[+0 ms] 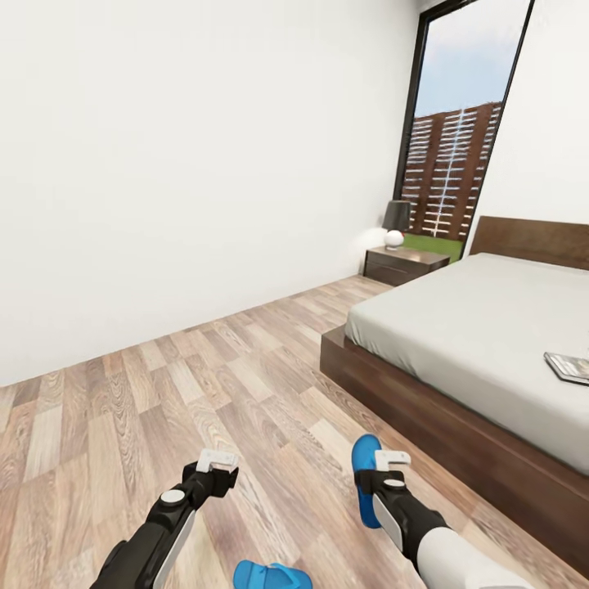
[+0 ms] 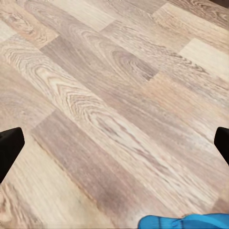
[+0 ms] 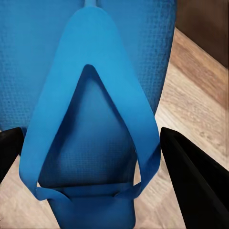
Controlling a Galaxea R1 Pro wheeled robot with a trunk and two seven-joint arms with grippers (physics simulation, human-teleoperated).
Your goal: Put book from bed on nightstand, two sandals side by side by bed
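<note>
Right gripper (image 1: 391, 460): holding a bright blue sandal (image 1: 366, 478), beside the big grey bed (image 1: 483, 343).
Left gripper (image 1: 217, 461): open, empty.
Second blue sandal (image 1: 272, 576): at 6 o'clock.
Small dark book (image 1: 569, 366): on the bed, 3 o'clock.

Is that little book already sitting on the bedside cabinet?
No, the book lies on the grey mattress of the bed, while the nightstand by the window carries just a lamp.
</note>
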